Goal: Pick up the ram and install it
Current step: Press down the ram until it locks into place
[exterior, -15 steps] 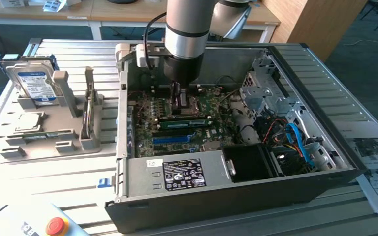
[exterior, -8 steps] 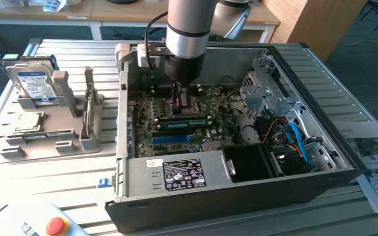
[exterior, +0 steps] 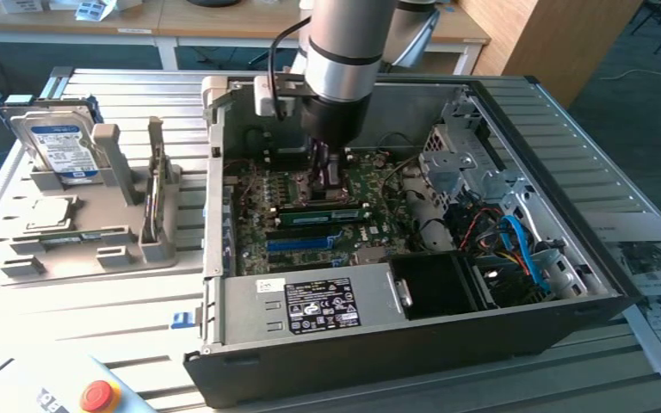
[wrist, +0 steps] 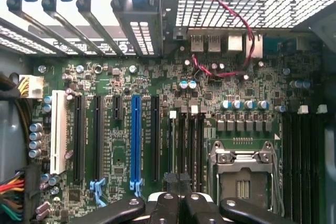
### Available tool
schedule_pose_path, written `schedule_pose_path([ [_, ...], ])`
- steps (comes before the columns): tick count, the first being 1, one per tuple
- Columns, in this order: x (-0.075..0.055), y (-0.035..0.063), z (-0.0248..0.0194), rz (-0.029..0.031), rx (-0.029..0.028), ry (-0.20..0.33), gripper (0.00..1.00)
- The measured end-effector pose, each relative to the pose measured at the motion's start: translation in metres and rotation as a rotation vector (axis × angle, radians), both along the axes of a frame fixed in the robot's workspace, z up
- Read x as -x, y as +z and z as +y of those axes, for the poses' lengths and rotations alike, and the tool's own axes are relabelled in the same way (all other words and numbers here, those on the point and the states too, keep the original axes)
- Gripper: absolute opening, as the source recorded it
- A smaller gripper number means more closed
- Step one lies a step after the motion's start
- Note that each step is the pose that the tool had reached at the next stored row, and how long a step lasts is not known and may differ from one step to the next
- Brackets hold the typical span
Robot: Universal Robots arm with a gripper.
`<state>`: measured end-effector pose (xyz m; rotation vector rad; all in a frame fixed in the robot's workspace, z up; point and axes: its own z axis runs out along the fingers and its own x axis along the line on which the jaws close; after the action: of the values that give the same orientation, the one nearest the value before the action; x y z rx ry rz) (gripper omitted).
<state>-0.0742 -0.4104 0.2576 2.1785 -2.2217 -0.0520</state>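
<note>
Step in hand, I judge: seating the ram [exterior: 320, 216]. It stands in a slot on the motherboard [wrist: 118, 153]; full seating unclear. My pincer [wrist: 178, 177] is pressed together, empty. Pushing calls for square alignment, even downward force.

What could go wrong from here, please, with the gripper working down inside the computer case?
The shut gripper is down by the memory slots, so a small sideways drift might scrape them. The processor socket is exposed right beside it and could be damaged by a knock. The red cable loops loosely over the board and might snag.
</note>
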Motion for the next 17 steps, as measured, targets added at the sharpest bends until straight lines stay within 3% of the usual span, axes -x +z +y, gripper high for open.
schedule_pose_path([
  [3,-0.0038,0.0004,-0.0004,0.0064,0.0,0.0,0.1],
  [11,-0.0043,0.0005,-0.0004,0.0068,0.0,0.0,0.1],
  [17,-0.0043,0.0095,-0.0004,0.0068,0.0,0.006,0.1],
])
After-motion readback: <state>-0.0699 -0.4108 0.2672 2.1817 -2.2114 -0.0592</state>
